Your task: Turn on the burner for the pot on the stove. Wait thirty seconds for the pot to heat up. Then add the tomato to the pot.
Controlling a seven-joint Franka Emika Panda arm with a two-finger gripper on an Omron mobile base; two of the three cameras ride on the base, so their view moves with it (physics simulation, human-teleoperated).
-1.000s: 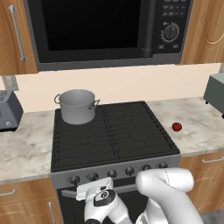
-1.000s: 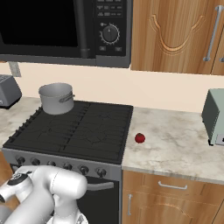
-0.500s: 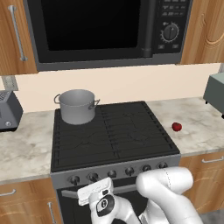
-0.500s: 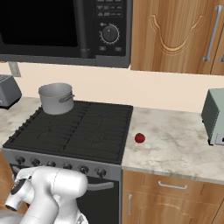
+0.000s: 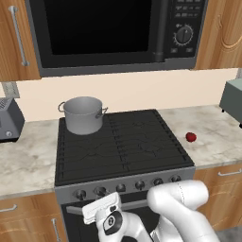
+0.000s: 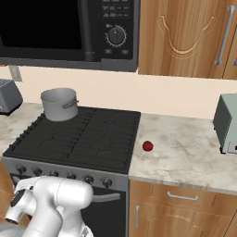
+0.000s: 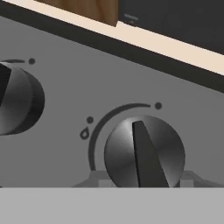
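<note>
The robot's gripper [image 5: 101,208], open with its fingers apart, hangs just in front of a stove [image 5: 124,147] knob [image 7: 144,153], the first step apparently in hand. No flame can be made out on the burners. Above and beyond the gripper the pot [image 5: 83,114] sits on a rear burner; its inside cannot be seen. The tomato [image 5: 190,137] lies on the counter [image 5: 215,137] off to the gripper's right, not yet added.
</note>
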